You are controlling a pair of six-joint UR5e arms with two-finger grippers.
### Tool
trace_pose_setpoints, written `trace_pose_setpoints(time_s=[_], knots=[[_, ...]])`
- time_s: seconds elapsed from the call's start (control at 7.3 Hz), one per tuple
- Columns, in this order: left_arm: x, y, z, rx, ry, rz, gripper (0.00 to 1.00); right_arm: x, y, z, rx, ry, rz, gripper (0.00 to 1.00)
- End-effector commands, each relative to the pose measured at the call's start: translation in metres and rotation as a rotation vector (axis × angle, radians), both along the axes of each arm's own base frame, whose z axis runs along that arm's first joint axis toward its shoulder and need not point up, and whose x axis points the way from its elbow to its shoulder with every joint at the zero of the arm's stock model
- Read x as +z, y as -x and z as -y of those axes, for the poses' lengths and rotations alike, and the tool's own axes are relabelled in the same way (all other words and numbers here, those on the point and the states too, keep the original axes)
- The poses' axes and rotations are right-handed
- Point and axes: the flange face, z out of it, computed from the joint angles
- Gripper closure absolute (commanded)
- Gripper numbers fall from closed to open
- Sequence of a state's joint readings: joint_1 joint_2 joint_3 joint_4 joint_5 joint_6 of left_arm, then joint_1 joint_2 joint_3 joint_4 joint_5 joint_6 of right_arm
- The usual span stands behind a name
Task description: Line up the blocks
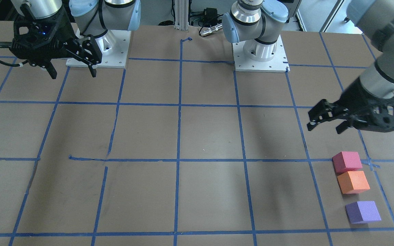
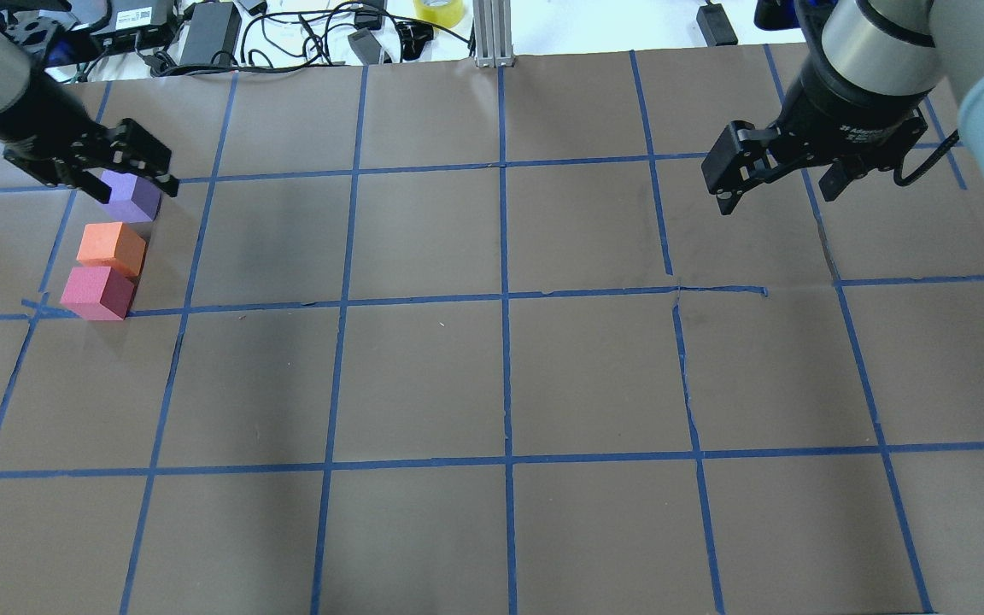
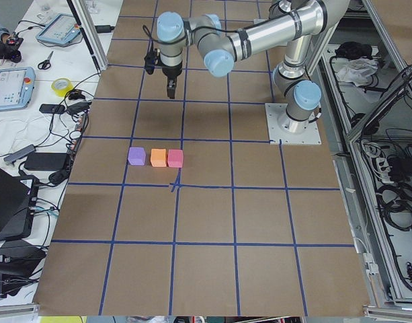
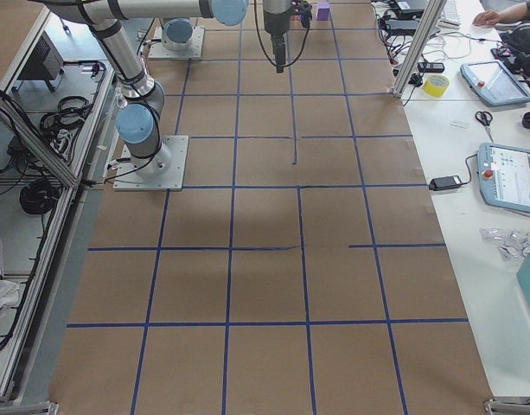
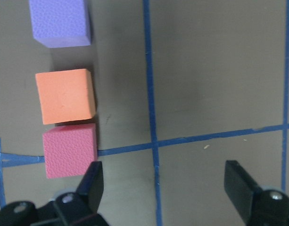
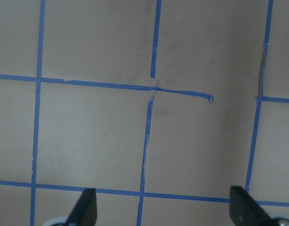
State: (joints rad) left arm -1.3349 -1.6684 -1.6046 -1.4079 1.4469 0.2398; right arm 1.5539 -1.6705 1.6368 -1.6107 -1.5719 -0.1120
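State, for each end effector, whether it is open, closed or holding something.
Left end effector: open, holding nothing.
Right end effector: open, holding nothing.

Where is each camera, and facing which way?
Front: across the table, facing both bases.
Overhead: behind robot, downward; left gripper, right gripper.
Left side: table end; left arm nearest.
Right side: opposite end; right arm nearest.
Left wrist: over matte orange foam cube; own fingertips.
Right wrist: over tape grid; own fingertips.
Overhead shares that cube.
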Motion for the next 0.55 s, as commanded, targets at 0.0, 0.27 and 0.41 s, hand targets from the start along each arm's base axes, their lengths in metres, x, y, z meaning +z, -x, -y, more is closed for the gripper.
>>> trace_pose_setpoints(time_s=[0.0, 0.27, 0.41], knots=[[0.019, 0.139, -0.035, 0.009, 0.003, 0.085, 0.05, 0.0, 0.0, 0.0, 0.0, 0.0, 0.001, 0.0], [0.045, 0.166, -0.053, -0.042, 0.058, 0.165, 0.0, 0.0, 0.0, 0.0, 0.0, 0.0, 0.003, 0.0], [0.067, 0.158, -0.055, -0.034, 0.073, 0.165, 0.0, 0.0, 0.0, 0.0, 0.0, 0.0, -0.002, 0.0]])
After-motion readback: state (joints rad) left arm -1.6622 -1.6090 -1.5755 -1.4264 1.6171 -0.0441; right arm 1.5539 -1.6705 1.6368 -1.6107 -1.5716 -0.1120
